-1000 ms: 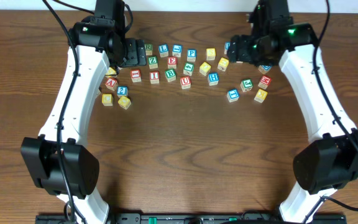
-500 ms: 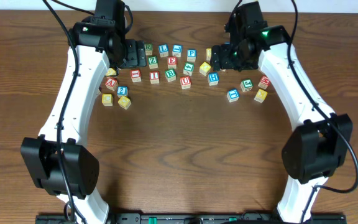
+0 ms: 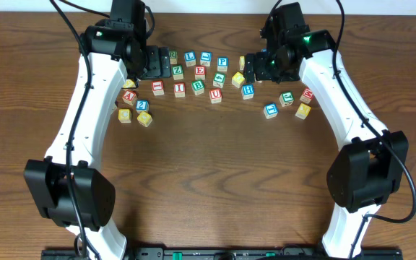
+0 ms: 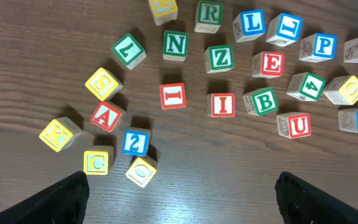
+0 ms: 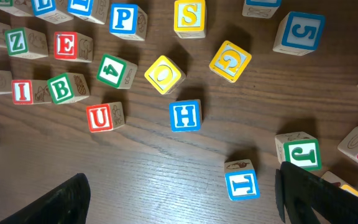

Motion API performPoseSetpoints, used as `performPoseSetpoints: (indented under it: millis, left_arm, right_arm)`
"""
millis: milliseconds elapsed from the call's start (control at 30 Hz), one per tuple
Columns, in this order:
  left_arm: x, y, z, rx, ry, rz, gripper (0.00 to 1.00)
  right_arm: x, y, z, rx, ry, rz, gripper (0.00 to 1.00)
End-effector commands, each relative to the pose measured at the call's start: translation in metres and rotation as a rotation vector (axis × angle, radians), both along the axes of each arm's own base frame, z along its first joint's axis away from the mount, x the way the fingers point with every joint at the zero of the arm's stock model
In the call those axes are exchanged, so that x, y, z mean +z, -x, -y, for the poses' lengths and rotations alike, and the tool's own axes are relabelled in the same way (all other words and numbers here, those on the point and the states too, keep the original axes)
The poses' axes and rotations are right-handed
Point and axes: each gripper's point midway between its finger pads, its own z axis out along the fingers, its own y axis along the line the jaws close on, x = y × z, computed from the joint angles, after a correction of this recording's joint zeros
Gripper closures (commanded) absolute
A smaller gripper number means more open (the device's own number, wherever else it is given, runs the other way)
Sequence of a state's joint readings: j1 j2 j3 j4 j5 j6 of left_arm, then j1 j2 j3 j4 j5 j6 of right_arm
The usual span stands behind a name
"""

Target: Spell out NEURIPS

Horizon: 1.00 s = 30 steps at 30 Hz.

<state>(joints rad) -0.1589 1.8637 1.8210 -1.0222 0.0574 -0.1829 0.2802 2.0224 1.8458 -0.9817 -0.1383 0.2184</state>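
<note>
At the table's far side the left gripper and right gripper hang over the scattered cubes, jaws wide and empty. From the right wrist the U lies at 9 o'clock of the H, with B crowding its 10 o'clock; I'd lower the fingers astride U on bare wood, clear of B.

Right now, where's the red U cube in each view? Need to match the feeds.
Overhead: red U cube on the near edge of the cube cluster, about mid-table.
Left wrist: right of centre, mid-height.
Right wrist: left of centre, mid-height.
Shared landmark: the green B cube sits just up-left of the U in all three views.
</note>
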Motion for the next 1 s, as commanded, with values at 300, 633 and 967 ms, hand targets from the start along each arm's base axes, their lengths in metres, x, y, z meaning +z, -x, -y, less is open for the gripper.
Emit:
performPoseSetpoints:
  millis: [300, 633, 967]
  left_arm:
    - [0.005, -0.001, 0.003, -0.001, 0.017, 0.008, 0.05]
    - [0.005, -0.002, 0.01, -0.018, 0.018, 0.017, 0.05]
    - [-0.002, -0.004, 0.015, -0.015, 0.023, 0.011, 0.05]
  right_arm:
    - [0.001, -0.003, -0.004, 0.018, 0.005, 0.017, 0.08]
    - [0.001, -0.003, -0.004, 0.018, 0.005, 0.017, 0.08]
    - [-0.006, -0.006, -0.005, 0.015, 0.005, 0.012, 0.08]
